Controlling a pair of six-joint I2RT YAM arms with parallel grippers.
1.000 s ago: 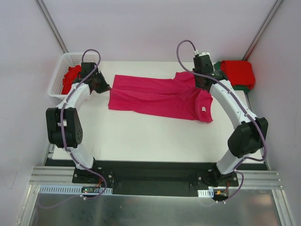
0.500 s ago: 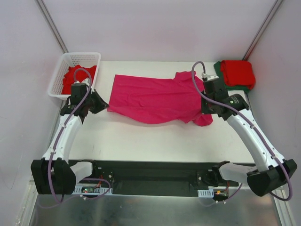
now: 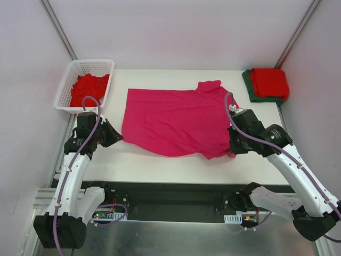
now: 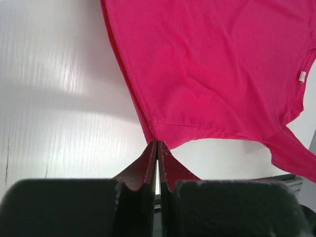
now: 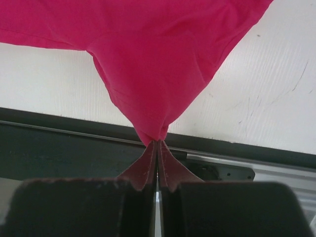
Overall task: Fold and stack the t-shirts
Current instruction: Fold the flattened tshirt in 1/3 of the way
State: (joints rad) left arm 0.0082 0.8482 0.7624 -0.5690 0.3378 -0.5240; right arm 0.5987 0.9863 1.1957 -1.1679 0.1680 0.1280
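Observation:
A magenta-pink t-shirt (image 3: pixel 176 120) lies spread across the middle of the white table, stretched between my two grippers. My left gripper (image 3: pixel 120 138) is shut on the shirt's near-left hem corner; in the left wrist view its tips (image 4: pixel 157 143) pinch the cloth (image 4: pixel 212 69), and a small white label (image 4: pixel 301 76) shows at the far right. My right gripper (image 3: pixel 232 153) is shut on the near-right corner; in the right wrist view the cloth (image 5: pixel 148 49) bunches to a point in the tips (image 5: pixel 158 142), over the table's front edge.
A white lattice basket (image 3: pixel 85 63) at the back left holds a crumpled red t-shirt (image 3: pixel 88 88). At the back right a folded red t-shirt (image 3: pixel 270 81) lies on a dark green one (image 3: pixel 249 89). The black base rail (image 3: pixel 176 192) runs along the near edge.
Both arms have drawn back toward the near edge, still gripping the shirt's corners. The pink shirt has been pulled forward and spread flatter and wider.

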